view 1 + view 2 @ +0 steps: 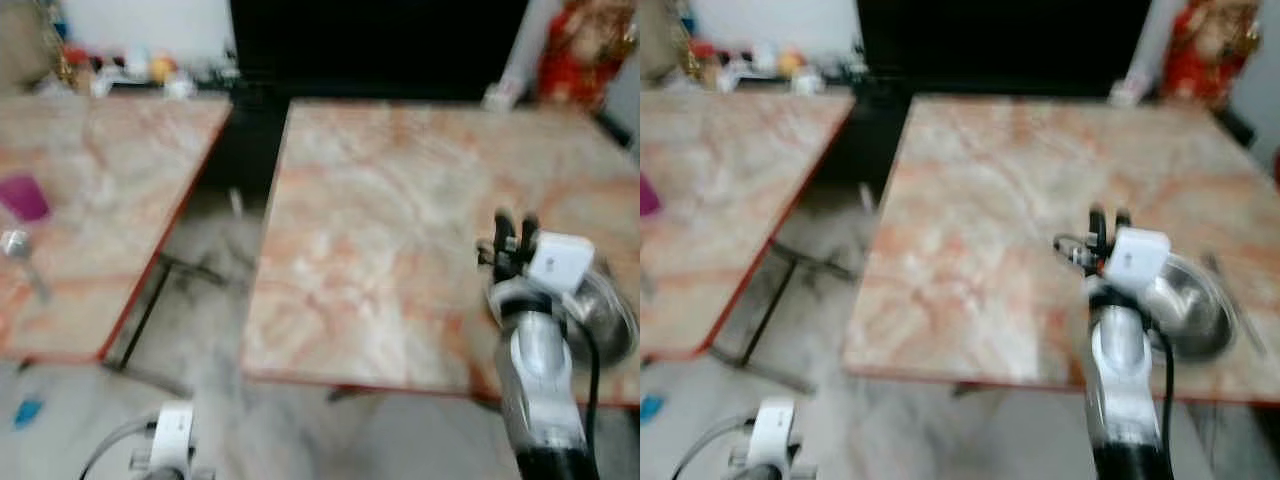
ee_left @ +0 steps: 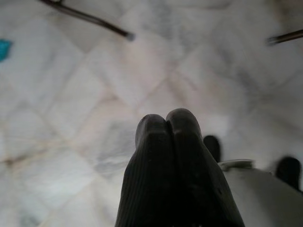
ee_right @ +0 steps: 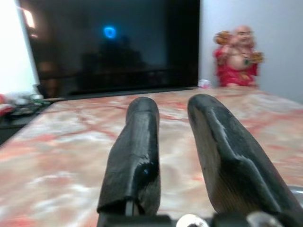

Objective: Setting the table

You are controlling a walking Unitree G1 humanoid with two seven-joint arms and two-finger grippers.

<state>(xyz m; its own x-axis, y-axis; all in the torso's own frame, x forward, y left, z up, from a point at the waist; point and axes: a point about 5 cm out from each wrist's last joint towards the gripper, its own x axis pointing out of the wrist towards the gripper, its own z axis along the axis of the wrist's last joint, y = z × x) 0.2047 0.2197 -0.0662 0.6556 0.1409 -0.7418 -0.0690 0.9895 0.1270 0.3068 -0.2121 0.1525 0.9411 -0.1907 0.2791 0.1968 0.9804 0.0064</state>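
The left gripper [image 2: 165, 124] hangs low over the floor [image 2: 85, 94], fingers pressed together. The right gripper [image 3: 173, 118], empty and slightly parted, hovers above the table [image 1: 380, 220]; its arm partly hides a blurred steel bowl [image 1: 1190, 295]. Beyond stands a red statue [image 3: 236, 56].

Both eye views motion-blurred, edges smeared, even soft indoor light. Tabletop [image 1: 400, 250] marble washed out, no hard shadows. Left wrist view dim, floor [image 2: 85, 94] defocused. Right wrist view: fingers [image 3: 137, 156] soft, dark screen [image 3: 113, 42] showing blue glare spot.
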